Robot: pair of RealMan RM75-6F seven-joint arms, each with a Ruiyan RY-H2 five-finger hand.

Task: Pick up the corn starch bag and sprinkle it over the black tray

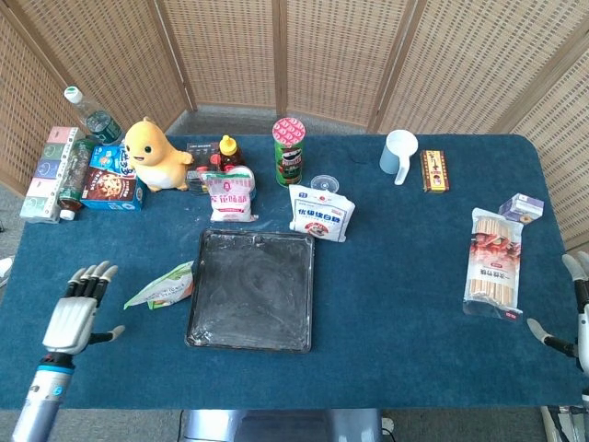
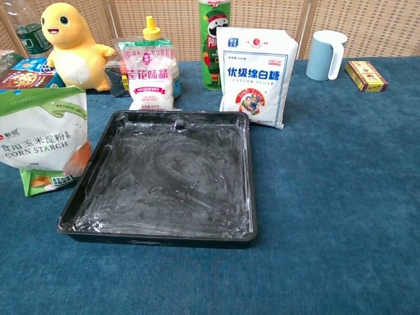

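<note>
Table cloth (image 1: 405, 276): deep blue. Black tray (image 2: 167, 174) streaked with white powder. Corn starch bag (image 2: 41, 141): white and green, orange patch at its side. Sugar bag (image 2: 254, 72): white, blue lettering. Yellow duck toy (image 2: 71, 44), white belly. Green chip can (image 1: 288, 152), pink lid. Pale blue cup (image 2: 324, 54). My left hand (image 1: 75, 311): silver-grey with black.

Left hand (image 1: 78, 308): silver-grey metallic palm shell, rounded and smooth; fingers (image 1: 92, 273) pale grey with darker segments between the sections; thumb dark with a light grey tip. Wrist: dark band below the palm, followed by a silver-grey cylindrical forearm carrying a small blue marking. Right hand (image 1: 572, 311): only partly in frame at the picture's edge; pale grey fingers, light rounded tips, dark grey thumb. Seen in head view only; chest view shows neither hand
</note>
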